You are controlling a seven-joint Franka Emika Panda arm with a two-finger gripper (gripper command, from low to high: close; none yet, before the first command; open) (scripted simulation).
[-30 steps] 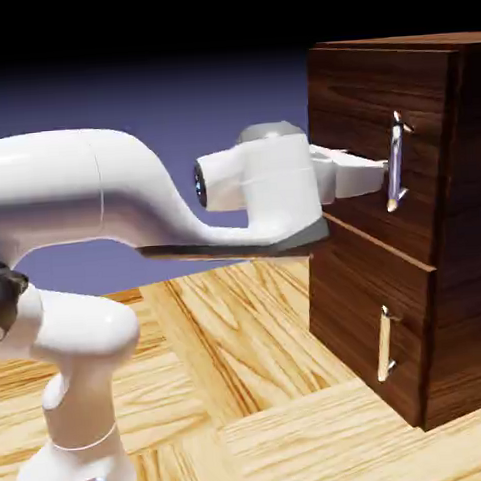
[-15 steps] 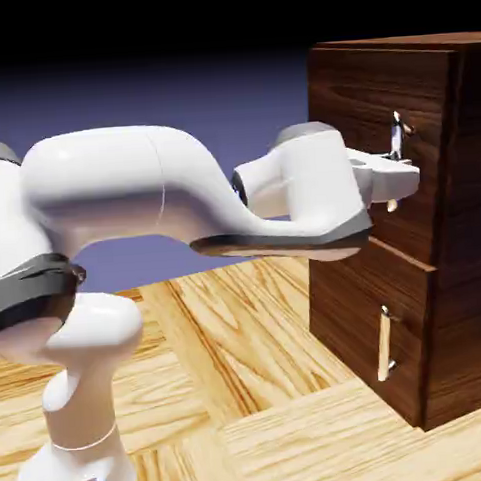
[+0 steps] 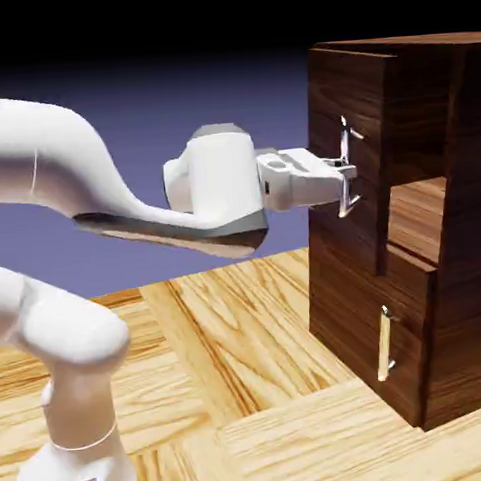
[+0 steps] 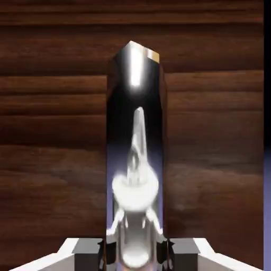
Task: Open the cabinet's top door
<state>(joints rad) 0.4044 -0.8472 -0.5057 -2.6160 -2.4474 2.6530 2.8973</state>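
The dark-brown wood-grain cabinet stands at the exterior view's right. Its top door sits pulled out toward the left, away from the cabinet body, and light wood shows in the gap behind it. My gripper is shut on the top door's silvery vertical handle, near the bar's lower half. In the hand view the shiny handle runs up the middle between my two grey fingertips, with the door's dark wood filling the background.
The lower panel with its shorter handle stays flush below the pulled-out door. A light wooden tabletop lies under the arm, whose white links arch in from the left.
The hand has drawn back to the left with the handle in its grip. The top door has come out of the cabinet front with it, and a gap has opened behind the door.
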